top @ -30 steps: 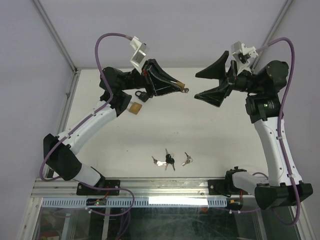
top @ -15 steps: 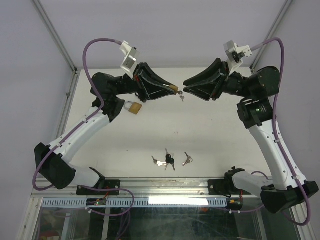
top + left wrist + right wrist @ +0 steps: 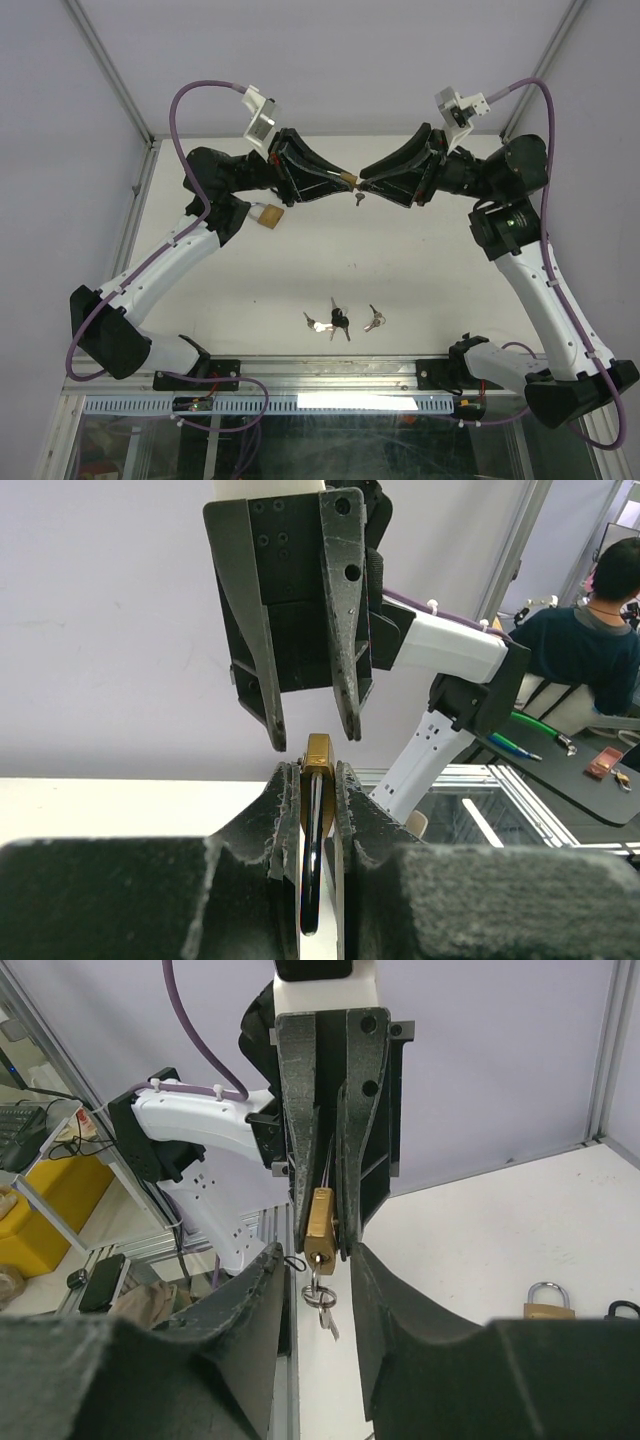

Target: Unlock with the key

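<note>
Left gripper (image 3: 344,181): shut tight on the brass padlock (image 3: 320,1222), which is clamped edge-on between the fingers and held up in the air.

Padlock position: held above the far middle of the table (image 3: 440,270), right between the two grippers. The dark shackle is buried between the left fingers; the brass body is pointed out toward the other arm.

Key (image 3: 322,1298): seen hanging on a ring from the free end of the padlock body, with more than one key on the ring. Whether a blade is seated in the keyhole cannot be told.

Right gripper (image 3: 366,184): set tip to tip against the left one, jaws narrow but apart. The end of the padlock and the hanging key are framed by the gap. A sliver of space is seen on each side in both wrist views, and no grip on anything can be made out.

Arms: both are raised and bent inward, so that the wrists are faced toward each other over the table.

Spare padlock (image 3: 268,217): a second brass one, laid on the table beside the left forearm, well apart from the held one.

Loose keys (image 3: 339,322): a small scatter, some black-headed, laid near the front edge between the two bases.

Cables (image 3: 190,110): a purple loop is carried above each arm.

Background: a seated person (image 3: 600,630) is seen beyond the table in the left wrist view.
</note>
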### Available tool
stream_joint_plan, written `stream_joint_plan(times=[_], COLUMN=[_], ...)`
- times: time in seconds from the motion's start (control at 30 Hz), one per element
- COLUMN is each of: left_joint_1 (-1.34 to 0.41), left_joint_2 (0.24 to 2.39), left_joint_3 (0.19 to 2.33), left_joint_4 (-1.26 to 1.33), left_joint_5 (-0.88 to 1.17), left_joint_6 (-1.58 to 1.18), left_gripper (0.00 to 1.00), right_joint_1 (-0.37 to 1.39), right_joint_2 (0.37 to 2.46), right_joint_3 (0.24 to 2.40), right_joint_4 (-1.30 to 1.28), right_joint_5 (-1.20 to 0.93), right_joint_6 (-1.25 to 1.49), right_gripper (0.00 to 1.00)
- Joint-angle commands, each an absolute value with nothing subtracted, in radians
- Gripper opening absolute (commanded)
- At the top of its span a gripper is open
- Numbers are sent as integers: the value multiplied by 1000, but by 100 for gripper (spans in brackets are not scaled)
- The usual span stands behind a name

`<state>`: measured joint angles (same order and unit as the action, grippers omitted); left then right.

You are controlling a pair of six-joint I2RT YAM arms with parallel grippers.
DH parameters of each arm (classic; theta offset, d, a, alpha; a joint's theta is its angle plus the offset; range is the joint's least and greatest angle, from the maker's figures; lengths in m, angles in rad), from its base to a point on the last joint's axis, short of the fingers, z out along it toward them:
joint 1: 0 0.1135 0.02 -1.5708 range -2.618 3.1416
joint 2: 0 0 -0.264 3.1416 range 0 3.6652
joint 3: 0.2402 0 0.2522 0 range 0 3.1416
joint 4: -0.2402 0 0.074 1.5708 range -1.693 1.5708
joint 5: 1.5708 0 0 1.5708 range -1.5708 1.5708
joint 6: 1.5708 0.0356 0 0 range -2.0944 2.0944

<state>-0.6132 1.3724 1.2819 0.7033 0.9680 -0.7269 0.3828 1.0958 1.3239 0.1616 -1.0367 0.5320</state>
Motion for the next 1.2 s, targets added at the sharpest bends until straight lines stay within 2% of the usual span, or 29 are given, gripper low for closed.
stream_joint_plan(times=[0.0, 0.13, 0.23, 0.43, 0.53, 0.83, 0.93, 1.17], left_joint_1=[-606, -606, -605, -605, -609, -671, -683, -665], left_joint_2=[1329, 1333, 1334, 1332, 1331, 1340, 1333, 1301], left_joint_3=[1292, 1292, 1292, 1288, 1287, 1267, 1223, 1152], left_joint_4=[737, 743, 744, 742, 750, 751, 750, 666], left_joint_5=[940, 941, 941, 921, 899, 837, 825, 842], left_joint_6=[-704, -707, -708, -703, -698, -650, -606, -327], left_gripper=[0, 0, 0, 0, 0, 0, 0, 0], right_joint_1=[390, 398, 400, 402, 403, 460, 459, 457], right_joint_2=[1076, 1072, 1070, 1075, 1079, 1122, 1147, 1244], right_joint_3=[1320, 1308, 1312, 1311, 1315, 1368, 1377, 1428], right_joint_4=[128, 120, 94, 87, 90, 52, 157, 178], right_joint_5=[-1043, -1035, -1026, -1031, -1022, -984, -984, -1031], right_joint_6=[511, 513, 494, 490, 488, 465, 576, 847], right_gripper=[35, 28, 19, 12, 0, 0, 0, 0])
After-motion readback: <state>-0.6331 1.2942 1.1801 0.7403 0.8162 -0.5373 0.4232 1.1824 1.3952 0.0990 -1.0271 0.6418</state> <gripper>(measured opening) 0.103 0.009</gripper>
